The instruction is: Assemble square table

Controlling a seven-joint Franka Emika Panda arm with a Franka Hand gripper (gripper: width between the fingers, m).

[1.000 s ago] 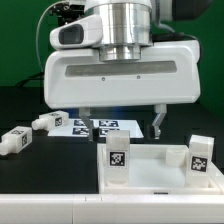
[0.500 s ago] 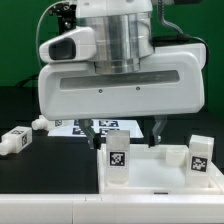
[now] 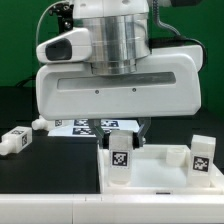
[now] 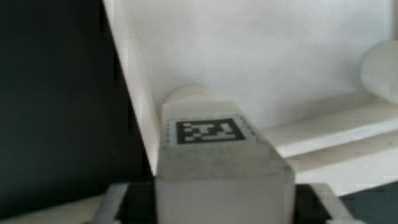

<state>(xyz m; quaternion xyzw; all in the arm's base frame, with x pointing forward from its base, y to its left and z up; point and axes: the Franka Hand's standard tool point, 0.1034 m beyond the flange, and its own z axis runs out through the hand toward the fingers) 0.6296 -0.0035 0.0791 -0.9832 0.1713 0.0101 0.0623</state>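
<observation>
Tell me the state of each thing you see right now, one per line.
gripper: gripping a leg
leg under gripper: upright on the panel
other standing leg: upright on the panel
panel: lying flat, carrying two legs
loose leg: lying on its side
second loose leg: lying on its side

The pincer [image 3: 122,133] is positioned over an upright leg [image 3: 120,158] on the square panel [image 3: 155,178], with a finger on either side of it. The leg is pressed between the fingers. A second upright leg [image 3: 200,155] is seen at the panel's corner on the exterior view's right. A third leg [image 3: 14,140] and a fourth leg [image 3: 45,122] are laid on the black worktop [image 3: 50,165] at the exterior view's left, near the marker board [image 3: 85,127].
</observation>
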